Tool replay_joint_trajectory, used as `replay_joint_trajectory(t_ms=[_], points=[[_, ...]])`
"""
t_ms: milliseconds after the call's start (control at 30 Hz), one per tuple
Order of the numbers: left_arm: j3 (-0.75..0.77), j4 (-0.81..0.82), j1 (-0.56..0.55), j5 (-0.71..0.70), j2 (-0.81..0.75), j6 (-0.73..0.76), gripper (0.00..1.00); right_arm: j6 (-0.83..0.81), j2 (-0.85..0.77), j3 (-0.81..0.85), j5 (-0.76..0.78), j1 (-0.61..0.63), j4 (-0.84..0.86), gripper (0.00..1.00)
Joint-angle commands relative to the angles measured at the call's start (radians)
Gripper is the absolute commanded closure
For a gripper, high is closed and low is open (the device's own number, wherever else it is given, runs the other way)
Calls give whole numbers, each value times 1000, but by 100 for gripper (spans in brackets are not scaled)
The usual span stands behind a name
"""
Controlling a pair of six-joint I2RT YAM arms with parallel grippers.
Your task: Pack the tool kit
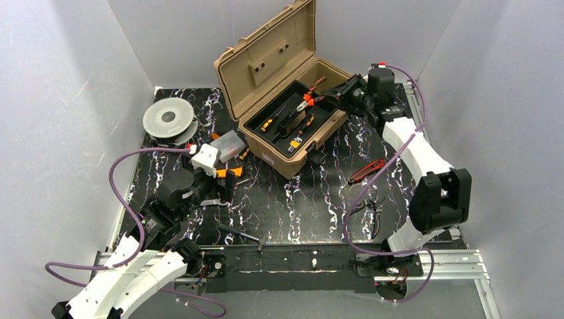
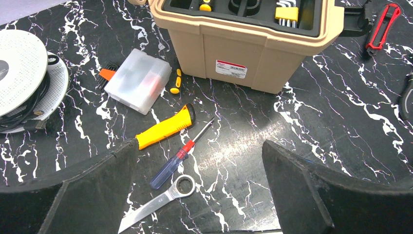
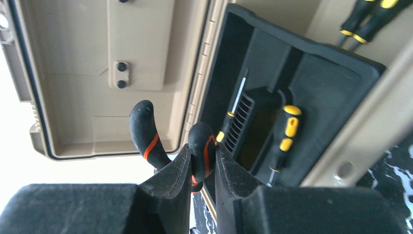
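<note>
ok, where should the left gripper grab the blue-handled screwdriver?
Probably take the screwdriver by its blue handle near the red collar, from straight above, jaws across it: it lies flat, diagonal, and the ring wrench crowds the butt end.

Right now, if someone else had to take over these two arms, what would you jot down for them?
Left gripper: open, empty, hovering above the blue-handled screwdriver.
Right gripper: shut on the striped pliers, over the tray of the open toolbox.
Done: screwdrivers and hex keys lie in the tray.
To do: striped pliers in; then, off the table, blue-handled screwdriver, yellow-handled tool, wrench, red knife, dark pliers; shut the lid.
</note>
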Motion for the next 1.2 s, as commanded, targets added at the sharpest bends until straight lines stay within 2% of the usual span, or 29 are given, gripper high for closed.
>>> replay_joint_trajectory(t_ms=[0, 267, 500, 533, 567, 600, 633, 667, 867, 1033, 1167], points=[[-4, 6, -2, -23, -10, 12, 2, 41, 77, 163, -82, 2, 73, 99], [-5, 6, -2, -26, -5, 14, 2, 31, 257, 311, -75, 34, 4, 99], [-2, 6, -2, -28, 4, 14, 2, 22, 427, 473, -159, 53, 3, 99], [-1, 7, -2, -28, 4, 14, 2, 18, 445, 488, -164, 55, 0, 94], [-2, 7, -2, -29, 4, 14, 2, 14, 461, 497, -176, 55, 4, 79], [-3, 5, -2, -30, 4, 14, 2, 11, 474, 504, -187, 56, 16, 57], [-3, 4, -2, -31, 4, 14, 2, 10, 482, 512, -190, 56, 10, 39], [-3, 3, -3, -31, 2, 14, 2, 9, 485, 515, -186, 56, -3, 33], [-4, 2, -1, -35, 0, 14, 2, -11, 405, 445, -163, 49, 7, 21], [-2, -1, -2, -34, -1, 14, 2, -70, 222, 261, -113, 22, 28, 18], [-1, -1, -2, -32, -1, 14, 2, -169, 45, 132, -20, 3, -47, 18]])
